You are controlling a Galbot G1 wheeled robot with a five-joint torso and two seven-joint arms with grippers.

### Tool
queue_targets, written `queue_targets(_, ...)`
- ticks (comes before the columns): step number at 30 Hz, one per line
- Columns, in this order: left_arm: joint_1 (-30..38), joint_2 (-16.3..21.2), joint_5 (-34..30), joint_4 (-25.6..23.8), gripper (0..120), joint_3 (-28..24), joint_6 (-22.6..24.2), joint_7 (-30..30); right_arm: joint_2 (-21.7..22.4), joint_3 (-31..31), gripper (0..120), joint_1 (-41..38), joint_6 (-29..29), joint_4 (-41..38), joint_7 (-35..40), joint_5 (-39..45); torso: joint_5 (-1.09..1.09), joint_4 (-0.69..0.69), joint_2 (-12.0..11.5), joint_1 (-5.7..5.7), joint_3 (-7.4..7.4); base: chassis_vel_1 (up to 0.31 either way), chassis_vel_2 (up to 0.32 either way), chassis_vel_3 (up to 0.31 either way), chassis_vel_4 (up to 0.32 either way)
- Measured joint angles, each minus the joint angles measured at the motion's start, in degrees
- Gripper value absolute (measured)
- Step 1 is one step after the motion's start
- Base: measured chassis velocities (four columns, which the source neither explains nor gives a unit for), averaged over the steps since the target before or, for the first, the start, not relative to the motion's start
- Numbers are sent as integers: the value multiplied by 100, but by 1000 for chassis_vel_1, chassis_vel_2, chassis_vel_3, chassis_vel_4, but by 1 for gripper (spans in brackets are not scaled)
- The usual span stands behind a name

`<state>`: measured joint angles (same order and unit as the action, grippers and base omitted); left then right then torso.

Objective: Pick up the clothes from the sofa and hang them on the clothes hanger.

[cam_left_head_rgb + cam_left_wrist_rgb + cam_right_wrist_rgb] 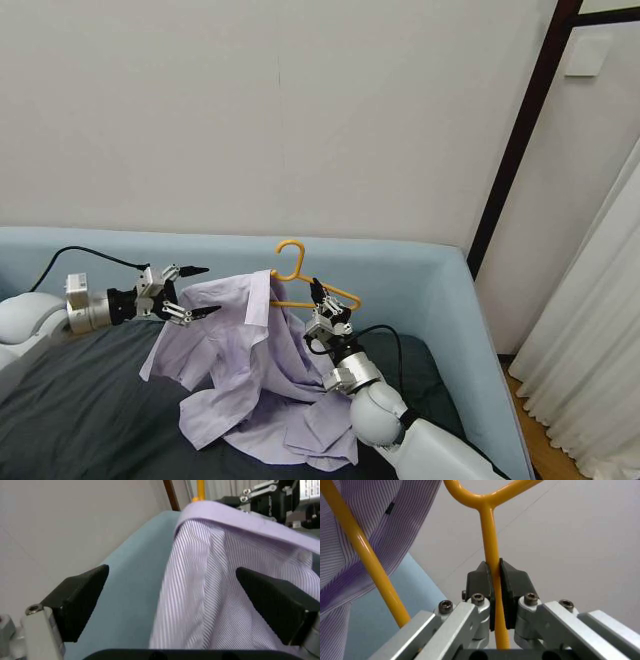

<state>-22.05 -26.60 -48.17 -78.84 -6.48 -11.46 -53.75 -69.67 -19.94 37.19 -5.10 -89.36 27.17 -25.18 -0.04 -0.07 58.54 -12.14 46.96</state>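
Note:
A lilac striped shirt hangs half-draped over a yellow hanger, its lower part pooled on the dark sofa seat. My right gripper is shut on the hanger's right shoulder arm, holding it upright above the sofa. My left gripper stands open at the shirt's left shoulder, one finger above the cloth and one below. In the left wrist view the shirt's collar edge lies ahead between the black fingertips, which do not pinch it.
The light blue sofa back runs behind both arms, with a white wall above. A dark door frame and a pale curtain stand at the right. The dark cushion stretches to the left.

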Motion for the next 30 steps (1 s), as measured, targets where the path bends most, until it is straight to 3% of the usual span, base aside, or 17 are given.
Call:
queue_targets(8,937,-294,206,477,100,-659,324,-622,-45,58,3,-5,19,89,-22,-127,2,2,0,0,0,0,0,0,0)
queue_targets(13,1352,-656,661,990,98,-988,453,-1193,-81,113,3,-10,77,106,-36,-220,1,1,0,0,0,0,0,0,0)
queue_targets(17,1560,-953,829,1302,84,-1151,446,-1287,-68,177,3,17,127,99,-54,-282,1,1,0,0,0,0,0,0,0)
queue_targets(30,1841,-1223,844,1499,38,-1383,464,-1535,-45,292,3,12,237,146,-83,-364,2,1,0,1,0,0,0,0,0)
